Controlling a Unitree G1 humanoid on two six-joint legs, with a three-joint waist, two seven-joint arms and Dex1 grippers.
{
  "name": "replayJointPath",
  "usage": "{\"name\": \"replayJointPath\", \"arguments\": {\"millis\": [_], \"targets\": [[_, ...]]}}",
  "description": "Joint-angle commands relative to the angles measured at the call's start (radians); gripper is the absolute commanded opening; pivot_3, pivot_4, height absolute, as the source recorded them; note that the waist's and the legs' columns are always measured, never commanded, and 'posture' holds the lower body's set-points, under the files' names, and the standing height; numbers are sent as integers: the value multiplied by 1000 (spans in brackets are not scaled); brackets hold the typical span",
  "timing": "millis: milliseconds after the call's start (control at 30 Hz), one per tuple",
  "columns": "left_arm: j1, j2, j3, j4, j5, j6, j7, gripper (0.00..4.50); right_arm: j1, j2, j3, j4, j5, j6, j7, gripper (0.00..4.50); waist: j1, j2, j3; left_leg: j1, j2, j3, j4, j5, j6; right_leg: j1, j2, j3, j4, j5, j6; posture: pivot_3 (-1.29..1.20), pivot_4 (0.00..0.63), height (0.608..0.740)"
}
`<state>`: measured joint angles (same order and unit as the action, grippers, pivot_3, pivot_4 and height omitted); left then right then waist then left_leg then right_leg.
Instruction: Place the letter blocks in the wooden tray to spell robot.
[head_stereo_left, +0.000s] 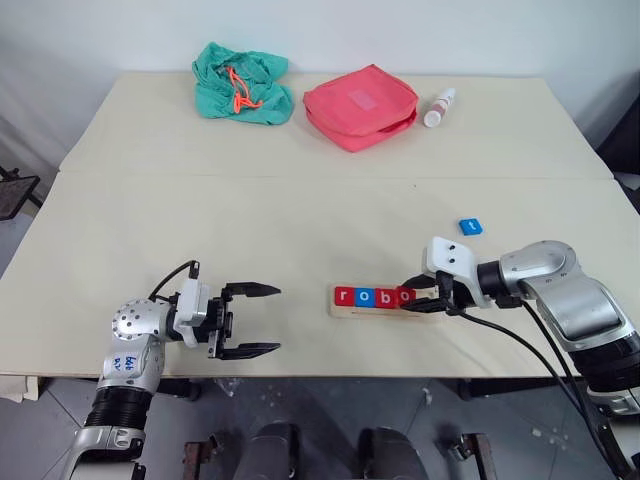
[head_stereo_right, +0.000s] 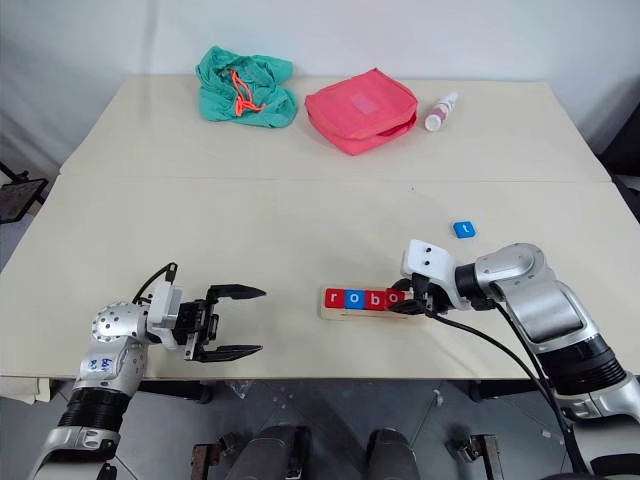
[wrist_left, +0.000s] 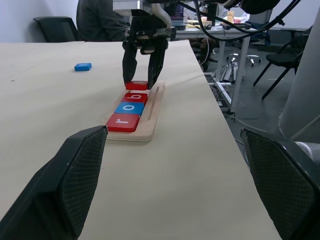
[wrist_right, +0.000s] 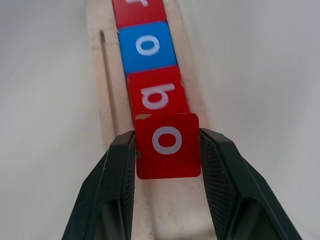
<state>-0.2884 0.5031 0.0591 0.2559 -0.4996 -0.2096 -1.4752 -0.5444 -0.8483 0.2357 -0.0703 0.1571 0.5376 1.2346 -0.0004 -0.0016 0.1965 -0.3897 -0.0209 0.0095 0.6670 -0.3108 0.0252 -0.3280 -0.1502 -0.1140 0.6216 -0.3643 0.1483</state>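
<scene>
- Our right gripper pinches the red square "o" tile over the long pale wooden tray, just behind red "b".
- Tray runs 9-to-3 o'clock; r, o, b sit in a row.
- Blue "t" tile lies at 1 o'clock of the tray, nearer our right arm.
- Left gripper is spread, empty, pointing along the tray.
- Right wrist view shows the pinched tile face-on; head views blur it.

Pale beige table standing against a white wall. Grey tiled floor showing below its near edge. Black office chairs sitting beyond its side.
</scene>
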Motion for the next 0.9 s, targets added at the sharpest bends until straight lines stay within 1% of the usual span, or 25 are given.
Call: {"name": "replayJointPath", "arguments": {"millis": [33, 67, 100, 200, 267, 400, 567, 733, 833, 900], "targets": [[16, 4, 10, -20, -7, -15, 0, 4500, -18, -6, 1, 11, -11, -41, 10, 2165, -1, 0, 0, 0, 0, 0, 0, 0, 0, 0, 0, 0, 0, 0, 0, 0, 150, 740], [17, 4, 10, -19, -7, -16, 0, 4500, -19, -7, 1, 16, -12, -45, 12, 2530, 0, 0, 0, 0, 0, 0, 0, 0, 0, 0, 0, 0, 0, 0, 0, 0, 150, 740], [17, 4, 11, -18, -7, -16, 1, 4500, -21, -7, 1, 19, -12, -48, 13, 2791, 0, 0, 0, 0, 0, 0, 0, 0, 0, 0, 0, 0, 0, 0, 0, 0, 150, 740], [14, 4, 12, -12, -6, -20, 5, 4500, -22, -6, 0, 16, -6, -55, 25, 3863, 0, 0, 0, 0, 0, 0, 0, 0, 0, 0, 0, 0, 0, 0, 0, 0, 150, 740], [12, 3, 12, -7, -5, -22, 5, 4500, -17, -5, -5, 1, 3, -51, 33, 4461, 0, 0, 0, 0, 0, 0, 0, 0, 0, 0, 0, 0, 0, 0, 0, 0, 150, 740], [5, 1, 10, 4, -4, -28, 6, 4500, 0, -6, -36, -31, 26, -44, 27, 4461, 0, 0, 0, 0, 0, 0, 0, 0, 0, 0, 0, 0, 0, 0, 0, 0, 150, 740], [-8, -4, 9, 23, -1, -37, 6, 4500, 71, -19, -137, -77, 85, -17, -20, 4461, 5, 0, 0, 0, 0, -1, 0, 0, 0, 0, 0, 0, 0, 0, 0, 0, 150, 740], [-16, -11, 7, 44, 0, -45, 1, 4500, 177, 11, -305, -69, 119, -38, -154, 4461, 7, 0, 0, 0, 0, -1, 0, 0, 0, 1, 0, -1, 0, 0, 0, 0, 150, 740], [-23, -16, 8, 60, 3, -51, -3, 4500, 248, 66, -439, -73, 177, -9, -257, 4461, 9, 0, 0, 0, 0, 0, 0, 0, 0, 1, 0, -1, 0, 0, 0, 0, 150, 740], [-28, -18, 8, 71, 4, -55, -5, 4500, 288, 89, -502, -76, 193, 15, -316, 4461, 10, 0, 0, 0, 0, 0, 0, 0, 0, 1, 0, -1, 0, 0, 0, 0, 150, 740]]}}
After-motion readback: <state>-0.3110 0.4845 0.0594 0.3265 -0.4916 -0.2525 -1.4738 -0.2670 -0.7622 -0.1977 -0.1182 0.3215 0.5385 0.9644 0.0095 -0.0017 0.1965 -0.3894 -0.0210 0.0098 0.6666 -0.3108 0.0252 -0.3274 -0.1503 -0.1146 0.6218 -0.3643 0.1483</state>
